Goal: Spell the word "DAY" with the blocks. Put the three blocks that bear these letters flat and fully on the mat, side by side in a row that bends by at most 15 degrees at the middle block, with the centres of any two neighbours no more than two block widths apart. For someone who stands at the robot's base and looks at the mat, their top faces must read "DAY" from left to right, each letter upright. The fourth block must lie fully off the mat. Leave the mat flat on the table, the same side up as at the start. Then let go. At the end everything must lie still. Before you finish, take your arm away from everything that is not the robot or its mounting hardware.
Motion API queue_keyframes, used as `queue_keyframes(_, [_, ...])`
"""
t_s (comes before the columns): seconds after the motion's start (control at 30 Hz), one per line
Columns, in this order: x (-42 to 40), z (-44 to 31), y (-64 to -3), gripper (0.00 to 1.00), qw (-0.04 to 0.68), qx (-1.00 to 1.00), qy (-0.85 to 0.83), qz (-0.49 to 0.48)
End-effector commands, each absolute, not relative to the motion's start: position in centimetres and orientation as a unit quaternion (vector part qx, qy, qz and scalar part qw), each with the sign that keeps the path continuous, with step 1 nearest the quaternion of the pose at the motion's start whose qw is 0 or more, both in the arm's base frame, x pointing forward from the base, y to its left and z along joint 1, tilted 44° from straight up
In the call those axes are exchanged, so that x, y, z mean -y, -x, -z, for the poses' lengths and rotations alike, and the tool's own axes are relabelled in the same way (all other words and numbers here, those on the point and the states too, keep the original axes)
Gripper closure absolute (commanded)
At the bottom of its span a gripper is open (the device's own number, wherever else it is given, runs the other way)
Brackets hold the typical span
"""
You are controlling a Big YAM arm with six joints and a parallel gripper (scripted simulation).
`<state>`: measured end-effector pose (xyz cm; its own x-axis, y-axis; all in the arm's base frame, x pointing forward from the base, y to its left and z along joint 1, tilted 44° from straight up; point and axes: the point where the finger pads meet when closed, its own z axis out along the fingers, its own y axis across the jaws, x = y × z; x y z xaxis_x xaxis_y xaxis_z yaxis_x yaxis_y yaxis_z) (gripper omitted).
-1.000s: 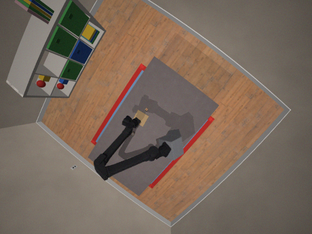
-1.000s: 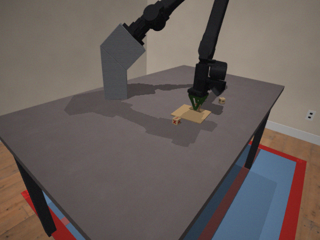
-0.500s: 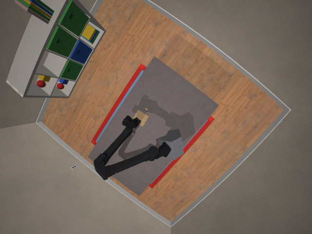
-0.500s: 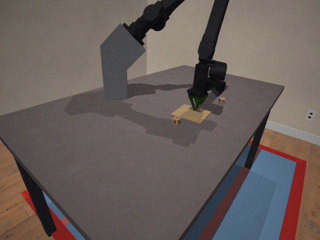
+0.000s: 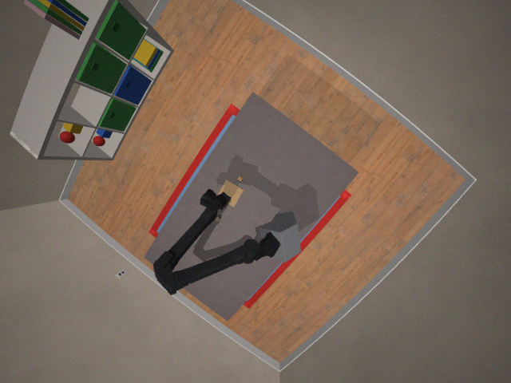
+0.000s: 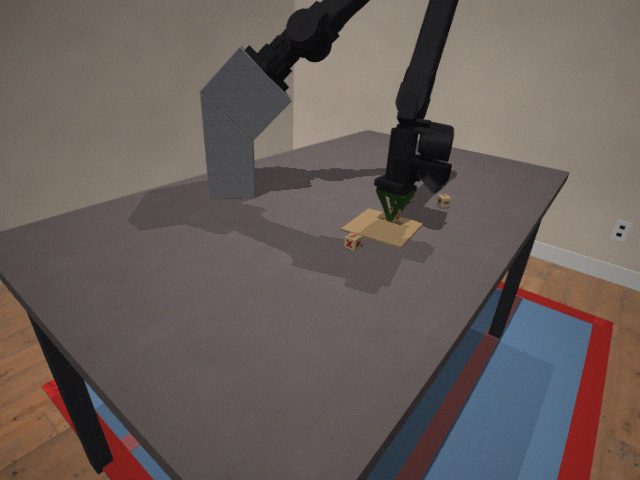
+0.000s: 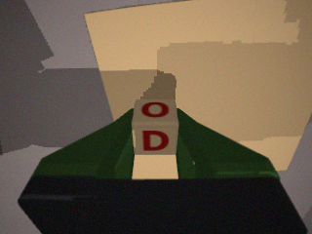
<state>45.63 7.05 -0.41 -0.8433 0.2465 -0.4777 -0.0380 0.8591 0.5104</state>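
The green-fingered gripper (image 6: pixel 392 217) (image 7: pixel 155 116) was partly closed, gripping a pale wooden cube lettered O and D (image 7: pixel 155 128) above the thin tan square mat (image 5: pixel 231 193) (image 6: pixel 372 225) (image 7: pixel 214 93). The red-X block (image 6: pixel 352 242) sat off the mat, just beside its edge.

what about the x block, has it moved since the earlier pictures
No, the x block sits at the same spot beside the mat in both the top and exterior views.
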Motion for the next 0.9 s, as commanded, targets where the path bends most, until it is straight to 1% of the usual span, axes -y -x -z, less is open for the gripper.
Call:
queue_keyframes(0.0, [-7.49,0.23,-46.26,0.73,0.279,-0.922,-0.057,-0.262])
queue_keyframes(0.13, [-7.49,0.23,-46.26,0.73,0.279,-0.922,-0.057,-0.262])
queue_keyframes(0.17, [-7.49,0.23,-46.26,0.69,0.279,-0.922,-0.057,-0.262])
queue_keyframes(0.23, [-7.49,0.23,-46.26,0.69,0.279,-0.922,-0.057,-0.262])
queue_keyframes(0.27, [-7.49,0.23,-46.26,0.65,0.279,-0.922,-0.057,-0.262])
queue_keyframes(0.33, [-7.49,0.23,-46.26,0.65,0.279,-0.922,-0.057,-0.262])
queue_keyframes(0.37, [-7.49,0.23,-46.26,0.61,0.279,-0.922,-0.057,-0.262])
queue_keyframes(0.7, [-7.49,0.23,-46.26,0.61,0.279,-0.922,-0.057,-0.262])
queue_keyframes(0.73, [-7.49,0.23,-46.26,0.1,0.279,-0.922,-0.057,-0.262])
queue_keyframes(0.87, [-7.49,0.23,-46.26,0.1,0.279,-0.922,-0.057,-0.262])
